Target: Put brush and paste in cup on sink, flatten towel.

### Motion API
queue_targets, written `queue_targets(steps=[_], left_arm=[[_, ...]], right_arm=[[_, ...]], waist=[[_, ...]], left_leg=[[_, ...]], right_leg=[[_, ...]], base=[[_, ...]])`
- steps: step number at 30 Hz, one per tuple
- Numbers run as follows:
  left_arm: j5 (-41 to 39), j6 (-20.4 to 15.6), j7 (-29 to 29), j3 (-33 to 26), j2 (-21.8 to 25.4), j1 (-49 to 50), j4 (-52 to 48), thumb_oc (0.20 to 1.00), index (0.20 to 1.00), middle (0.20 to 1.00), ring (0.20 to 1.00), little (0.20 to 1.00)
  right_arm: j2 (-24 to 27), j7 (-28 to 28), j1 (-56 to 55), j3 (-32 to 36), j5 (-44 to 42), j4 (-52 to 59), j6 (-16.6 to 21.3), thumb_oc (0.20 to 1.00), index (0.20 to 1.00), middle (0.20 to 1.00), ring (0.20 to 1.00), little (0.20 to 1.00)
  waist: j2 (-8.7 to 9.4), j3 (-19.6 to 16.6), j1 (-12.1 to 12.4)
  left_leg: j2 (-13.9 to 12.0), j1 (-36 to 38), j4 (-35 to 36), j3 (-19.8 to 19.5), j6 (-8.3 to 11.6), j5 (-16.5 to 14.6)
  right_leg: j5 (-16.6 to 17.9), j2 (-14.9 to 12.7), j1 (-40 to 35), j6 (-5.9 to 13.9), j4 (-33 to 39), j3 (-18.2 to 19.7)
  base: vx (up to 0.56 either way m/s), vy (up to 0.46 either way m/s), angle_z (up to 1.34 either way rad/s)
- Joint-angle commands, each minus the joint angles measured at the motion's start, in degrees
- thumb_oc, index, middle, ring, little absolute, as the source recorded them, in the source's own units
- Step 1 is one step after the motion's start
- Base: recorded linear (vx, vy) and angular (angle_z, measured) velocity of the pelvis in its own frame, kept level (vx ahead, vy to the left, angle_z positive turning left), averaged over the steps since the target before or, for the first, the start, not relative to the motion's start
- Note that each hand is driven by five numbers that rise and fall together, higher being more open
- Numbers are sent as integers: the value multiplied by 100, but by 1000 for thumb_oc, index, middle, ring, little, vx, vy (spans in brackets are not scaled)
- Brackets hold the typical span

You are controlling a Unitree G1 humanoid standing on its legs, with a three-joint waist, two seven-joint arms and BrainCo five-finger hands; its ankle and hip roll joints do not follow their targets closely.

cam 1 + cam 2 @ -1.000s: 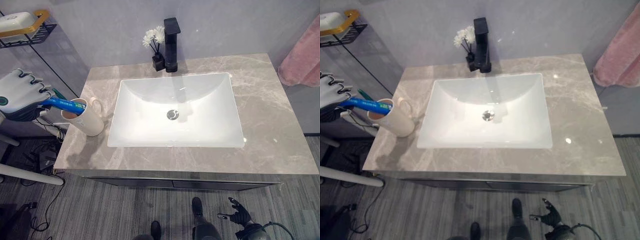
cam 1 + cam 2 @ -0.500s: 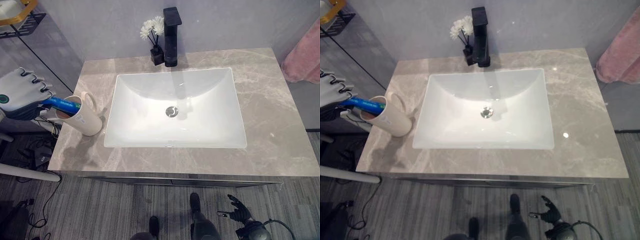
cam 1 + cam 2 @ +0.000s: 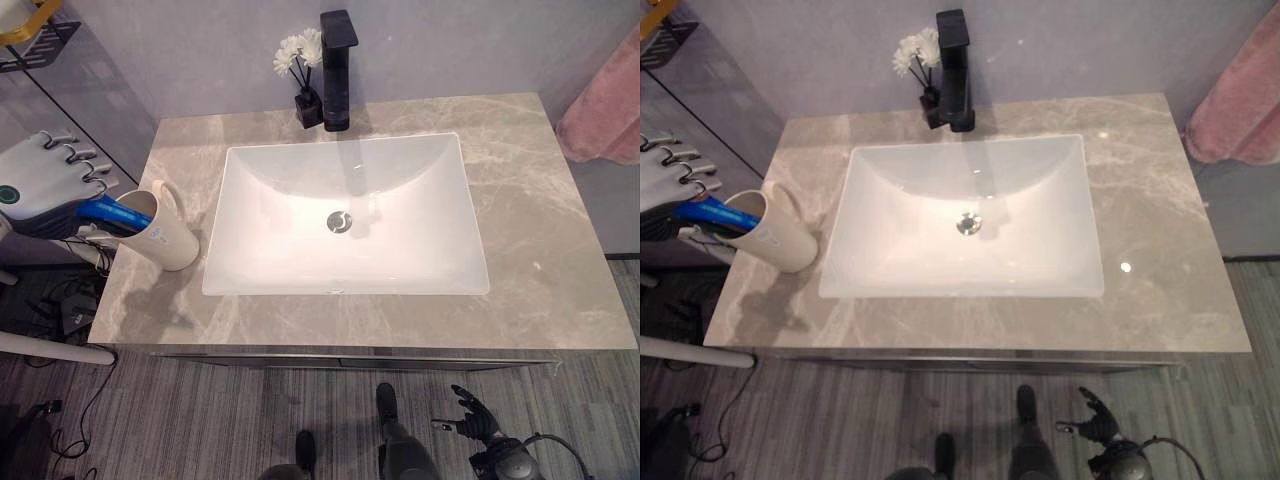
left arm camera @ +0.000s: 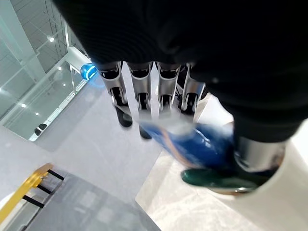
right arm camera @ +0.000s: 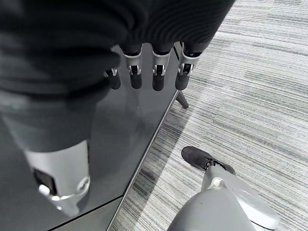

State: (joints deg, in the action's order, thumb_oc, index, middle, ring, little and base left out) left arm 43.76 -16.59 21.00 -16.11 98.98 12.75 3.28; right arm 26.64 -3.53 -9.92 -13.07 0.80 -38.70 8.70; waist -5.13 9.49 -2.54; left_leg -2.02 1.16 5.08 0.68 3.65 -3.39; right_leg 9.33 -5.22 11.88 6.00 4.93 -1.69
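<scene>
Left hand (image 3: 45, 187): fingers opening off blue toothpaste tube (image 3: 118, 211), its end set in the tilted cream cup (image 3: 160, 231) at the countertop's (image 3: 545, 250) left edge. White basin (image 3: 345, 215), black faucet (image 3: 338, 70), flower vase (image 3: 305, 100) and pink towel (image 3: 605, 115) are ranged rightward. Right hand (image 3: 470, 425): hung low by the floor, fingers relaxed, nothing held.
</scene>
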Motion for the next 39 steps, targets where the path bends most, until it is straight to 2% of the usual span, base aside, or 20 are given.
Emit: queue_targets(steps=[1,15,18,21,22,23,25,26,30,31,34,35,36,37,38,39], left_arm=[[-51,175,10,-480,293,-530,551,1000,1000,1000,1000,1000],[-71,177,-97,190,47,-1258,343,1000,1000,1000,1000,1000],[-61,374,117,267,-331,-1479,449,1000,1000,1000,1000,1000],[-364,527,456,113,-1067,-1626,348,1000,1000,1000,1000,1000],[-362,533,453,84,-1085,-1598,331,1000,1000,1000,1000,1000],[-703,584,698,-149,-1805,-1602,110,1000,1000,1000,1000,1000],[-1074,591,779,-340,-2516,-1513,-151,1000,1000,1000,1000,1000],[-1414,530,785,-327,-3026,-1576,-401,1000,1000,1000,1000,1000],[-2552,196,561,-194,-4245,-1721,-1207,1000,1000,1000,1000,1000],[-3067,42,506,-61,-4596,-1763,-1439,1000,1000,1000,1000,1000],[-4786,-412,-148,468,-5634,-1831,-2143,1000,1000,1000,1000,1000],[-4809,-355,-200,517,-5851,-1785,-2265,1000,1000,1000,1000,1000],[-4800,-334,-204,509,-5873,-1767,-2297,950,950,950,950,950],[-4983,-428,-135,1083,-6654,-1707,-2678,200,200,200,200,200],[-4997,-426,-154,1080,-6666,-1693,-2690,200,200,200,200,200],[-5071,-355,-367,1350,-6710,-1572,-2789,200,200,200,200,200]], right_arm=[[185,20,8,-209,-35,194,190,1000,1000,1000,1000,1000],[165,25,-160,-104,17,208,145,1000,1000,1000,1000,1000],[110,1,-154,-88,-6,177,139,1000,1000,1000,1000,1000],[-32,-71,-162,-38,-50,112,122,1000,1000,1000,1000,1000],[-21,-73,-160,-34,-49,107,124,1000,1000,1000,1000,1000],[-135,-152,-145,-17,-60,21,85,1000,1000,1000,1000,1000],[-199,-214,-84,-11,-64,-53,31,1000,1000,1000,1000,1000],[-241,-247,-52,-17,-75,-129,0,1000,1000,1000,1000,1000],[-320,-311,128,13,-97,-349,-143,1000,1000,1000,1000,1000],[-340,-304,158,12,-105,-328,-182,1000,1000,1000,1000,1000],[-374,-309,208,-3,-139,-323,-266,1000,1000,1000,1000,1000],[-397,-321,213,-6,-138,-342,-276,1000,1000,1000,1000,1000],[-386,-322,210,-4,-137,-344,-275,1000,1000,1000,1000,1000],[-486,-428,260,-66,-190,-344,-269,1000,1000,1000,1000,1000],[-477,-430,251,-62,-191,-345,-267,1000,1000,1000,1000,1000],[-475,-471,281,-62,-250,-318,-244,1000,1000,1000,1000,1000]], waist=[[120,-16,-234],[118,-49,-226],[163,-122,-181],[240,-188,-111],[227,-185,-110],[310,-238,-89],[372,-275,-105],[393,-289,-133],[454,-356,-176],[474,-372,-199],[506,-391,-240],[506,-398,-233],[495,-399,-232],[541,-401,-261],[532,-407,-255],[536,-400,-267]], left_leg=[[109,-220,-8,173,55,313],[61,-42,-8,203,76,280],[44,5,-8,212,89,271],[25,25,-8,197,101,271],[24,28,-8,198,102,269],[-3,48,-8,187,117,270],[-22,57,-8,187,127,262],[-27,103,-8,177,128,222],[-57,110,-8,187,122,242],[-61,125,-8,191,117,238],[-79,168,-8,186,101,223],[-84,181,-8,190,97,210],[-85,186,-8,192,97,207],[-103,192,-8,201,80,206],[-103,195,-8,202,80,204],[-103,191,-8,207,74,205]], right_leg=[[-665,-329,-910,417,7,142],[-724,-289,-1119,383,7,139],[-740,-268,-1189,360,7,122],[-755,-254,-1226,331,7,106],[-756,-254,-1229,331,7,107],[-768,-239,-1253,304,7,107],[-780,-224,-1282,276,7,105],[-826,-216,-1337,264,7,97],[-793,-194,-1347,208,7,87],[-791,-188,-1361,193,7,87],[-792,-171,-1401,149,7,104],[-801,-167,-1413,143,7,105],[-802,-166,-1417,143,7,107],[-806,-154,-1433,117,7,108],[-807,-154,-1435,117,7,109],[-799,-142,-1430,115,7,124]], base=[[0,0,0],[-7,-7,-4],[-18,-20,0],[-15,-20,0],[-17,-40,0],[-18,-38,1],[-13,-44,2],[-20,-41,2],[-18,-22,2],[0,0,0],[-13,-12,-2],[22,-5,-3],[-22,-25,-5],[0,0,0],[-42,-32,2],[-17,-7,4]])
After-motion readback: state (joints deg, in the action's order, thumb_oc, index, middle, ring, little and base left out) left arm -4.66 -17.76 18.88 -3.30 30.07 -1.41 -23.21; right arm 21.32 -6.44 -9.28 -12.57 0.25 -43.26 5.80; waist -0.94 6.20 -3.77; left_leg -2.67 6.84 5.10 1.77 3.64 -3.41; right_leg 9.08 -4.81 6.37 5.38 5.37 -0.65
